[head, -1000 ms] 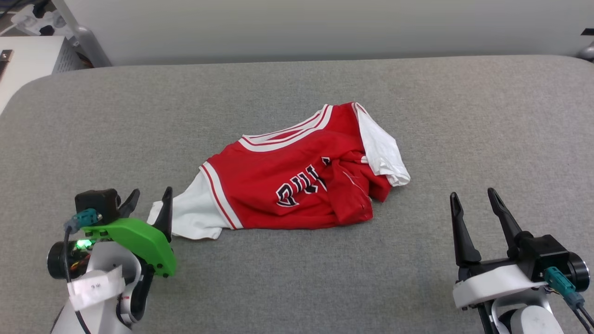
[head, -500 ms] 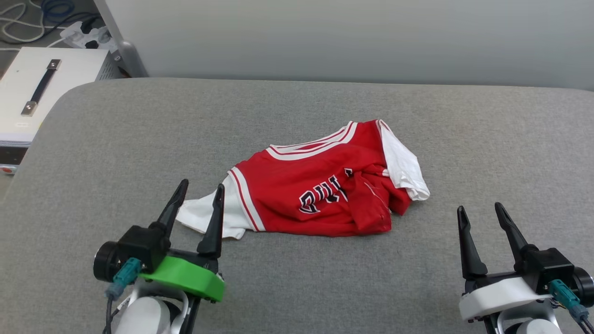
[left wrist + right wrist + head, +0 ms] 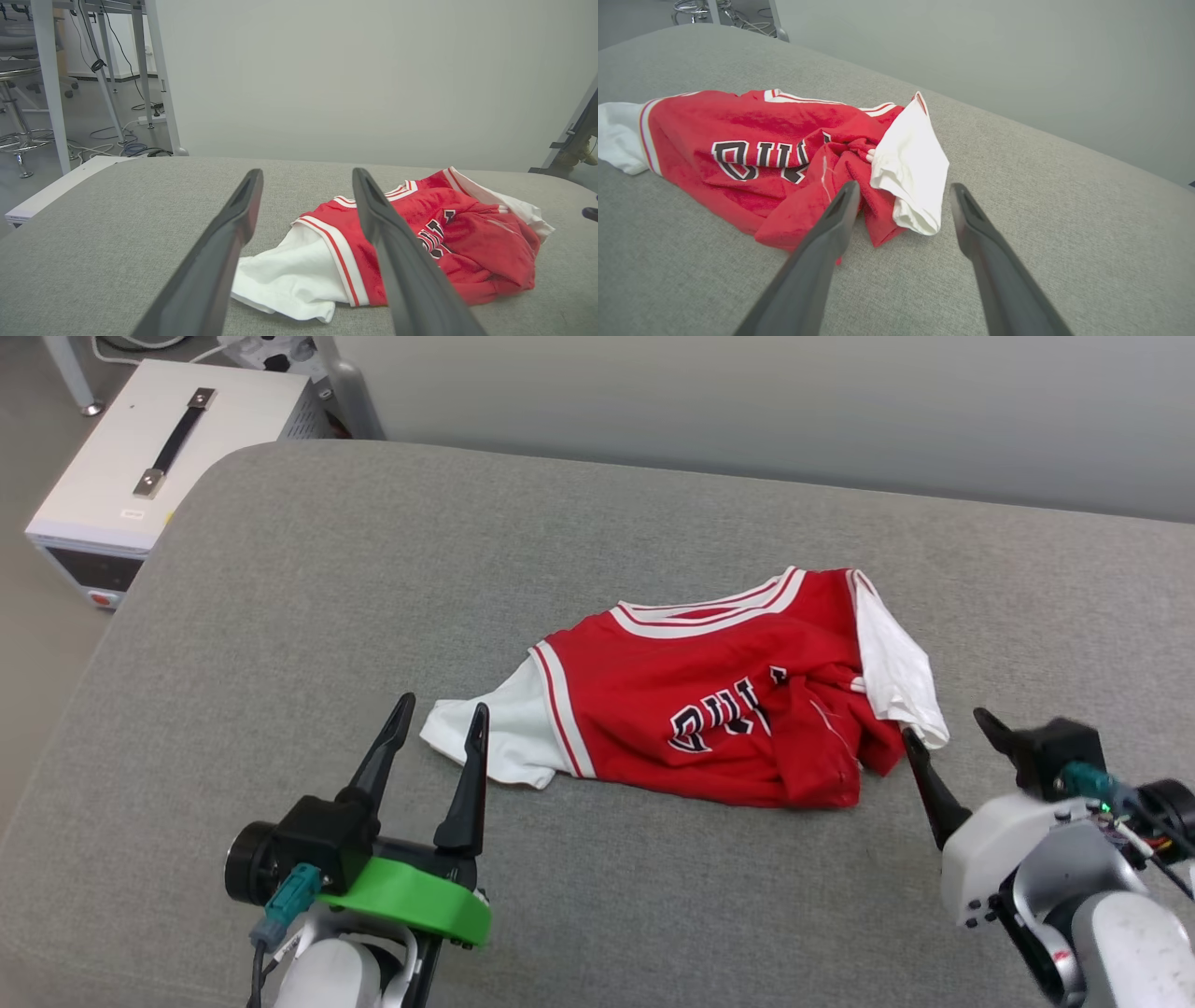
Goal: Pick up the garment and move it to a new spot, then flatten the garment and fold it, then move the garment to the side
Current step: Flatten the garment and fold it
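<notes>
Grey cloth covers the table (image 3: 280,616), with a pale wall behind and a white box (image 3: 140,457) on the floor off its far left corner. The shirt (image 3: 709,672) lies crumpled mid-table, red with black lettering, a white sleeve at either end. The left pincer (image 3: 443,703) is spread and empty, tips near the left sleeve. The right pincer (image 3: 943,723) is spread and empty, tips just beside the right sleeve and bunched red fold.
</notes>
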Controlling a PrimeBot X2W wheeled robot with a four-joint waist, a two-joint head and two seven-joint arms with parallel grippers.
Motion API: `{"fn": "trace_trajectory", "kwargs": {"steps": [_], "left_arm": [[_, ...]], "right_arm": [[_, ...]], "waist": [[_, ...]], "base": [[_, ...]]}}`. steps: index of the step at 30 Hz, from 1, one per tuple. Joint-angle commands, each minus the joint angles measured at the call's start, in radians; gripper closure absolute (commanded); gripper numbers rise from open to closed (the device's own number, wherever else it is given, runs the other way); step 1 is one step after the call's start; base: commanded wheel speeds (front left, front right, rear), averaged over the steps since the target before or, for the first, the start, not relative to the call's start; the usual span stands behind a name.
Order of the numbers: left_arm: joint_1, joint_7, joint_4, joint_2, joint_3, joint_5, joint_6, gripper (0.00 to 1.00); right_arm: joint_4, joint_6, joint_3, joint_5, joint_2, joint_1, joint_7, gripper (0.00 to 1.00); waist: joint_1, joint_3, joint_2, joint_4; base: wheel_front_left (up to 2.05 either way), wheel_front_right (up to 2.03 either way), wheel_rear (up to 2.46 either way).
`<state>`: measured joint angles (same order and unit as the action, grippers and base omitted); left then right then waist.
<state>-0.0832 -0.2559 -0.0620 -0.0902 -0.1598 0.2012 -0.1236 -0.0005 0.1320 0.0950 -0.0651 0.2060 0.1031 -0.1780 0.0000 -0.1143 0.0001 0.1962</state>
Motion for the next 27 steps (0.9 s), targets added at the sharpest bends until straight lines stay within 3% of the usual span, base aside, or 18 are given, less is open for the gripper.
{"fn": "trace_trajectory", "kwargs": {"steps": [1,4,10,16,21,22,24,25,27], "left_arm": [[-0.001,-0.006,-0.005,0.008,-0.002,-0.011,-0.006,0.0],[-0.012,-0.006,-0.013,0.013,-0.02,-0.008,-0.007,0.0],[-0.026,-0.006,-0.02,0.019,-0.034,0.004,-0.007,0.0],[-0.041,-0.006,-0.019,0.024,-0.039,0.006,-0.007,0.0],[-0.049,-0.006,-0.012,0.027,-0.038,0.007,-0.007,0.0],[-0.05,-0.006,-0.011,0.028,-0.038,0.007,-0.007,0.0],[-0.053,-0.006,-0.01,0.029,-0.037,0.007,-0.007,0.0],[-0.054,-0.006,-0.01,0.029,-0.037,0.007,-0.007,0.0],[-0.054,-0.006,-0.012,0.03,-0.034,0.007,-0.007,0.0]], "right_arm": [[-0.005,-0.001,0.014,-0.04,0.02,0.041,-0.069,0.0],[-0.002,-0.001,0.045,-0.114,0.09,0.113,-0.269,0.0],[0.015,-0.001,0.038,-0.252,0.13,0.223,-0.572,0.0],[0.039,-0.001,0.031,-0.268,0.156,0.286,-0.678,0.0],[0.067,-0.001,0.023,-0.258,0.153,0.301,-0.675,0.0],[0.074,-0.001,0.02,-0.256,0.151,0.303,-0.675,0.15],[0.082,-0.001,0.019,-0.251,0.149,0.306,-0.67,0.8],[0.084,-0.001,0.018,-0.251,0.147,0.307,-0.667,1.0],[0.086,-0.001,0.02,-0.252,0.143,0.306,-0.659,1.0]], "waist": [[0.0,-0.025,-0.0001,0.033],[0.0,-0.04,-0.0001,0.058],[0.0,-0.063,-0.0001,0.098],[0.0,-0.093,-0.0001,0.133],[0.0,-0.111,-0.0001,0.139],[0.0,-0.113,-0.0001,0.14],[0.0,-0.117,-0.0001,0.139],[0.0,-0.117,-0.0001,0.138],[0.0,-0.113,-0.0001,0.133]], "base": [[0.0,0.0,0.0],[0.0,0.0,0.0],[0.0,0.0,0.0],[0.0,0.0,0.0],[0.0,0.0,0.0],[0.0,0.0,0.0],[0.0,0.0,0.0],[0.0,0.0,0.0],[0.0,0.0,0.0]]}}
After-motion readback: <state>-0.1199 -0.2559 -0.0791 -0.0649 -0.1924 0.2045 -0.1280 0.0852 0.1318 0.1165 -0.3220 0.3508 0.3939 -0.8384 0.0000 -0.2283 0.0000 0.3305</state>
